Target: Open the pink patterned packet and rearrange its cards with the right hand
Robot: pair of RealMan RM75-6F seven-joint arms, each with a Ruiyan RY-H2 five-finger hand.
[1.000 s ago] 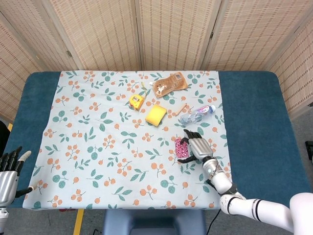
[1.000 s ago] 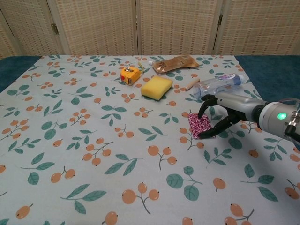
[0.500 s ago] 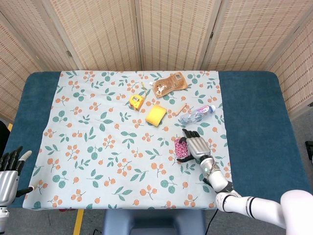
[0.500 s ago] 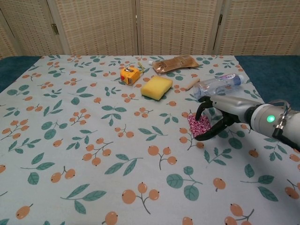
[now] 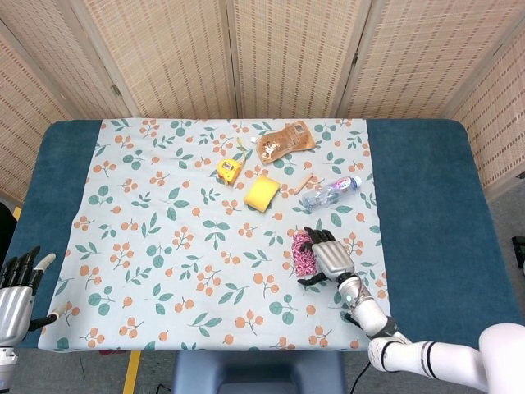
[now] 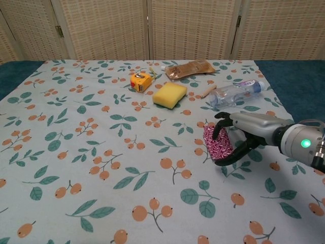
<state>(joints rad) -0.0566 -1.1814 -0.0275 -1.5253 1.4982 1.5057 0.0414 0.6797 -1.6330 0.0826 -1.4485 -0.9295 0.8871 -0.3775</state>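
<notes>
Chest view: right hand wraps the pink patterned packet, dark fingers hooked over its far top edge, thumb under the near lower edge. Packet's patterned face is in view; whether its bottom edge touches the floral cloth cannot be told. Hand is closed on the packet, a hold rather than a rest.

Head view: packet shows as a narrow pink strip just left of the right hand, long axis running roughly away from the robot. It sits right of the cloth's centre, on the near side of the water bottle and well apart from it. Yellow sponge, tape measure and brown pouch lie farther back, all well away.

Left hand hangs off the near left corner of the worktop, fingers spread, holding nothing, far from the packet.

Key relation: packet lies on the inward, palm side of the right hand, gripped across its short width with the long edges free. Right hand is much the nearer. Judgement: opening end not discernible from either view; flap or seam too small to make out. Likely next need is to find that end while keeping the packet from slipping.
</notes>
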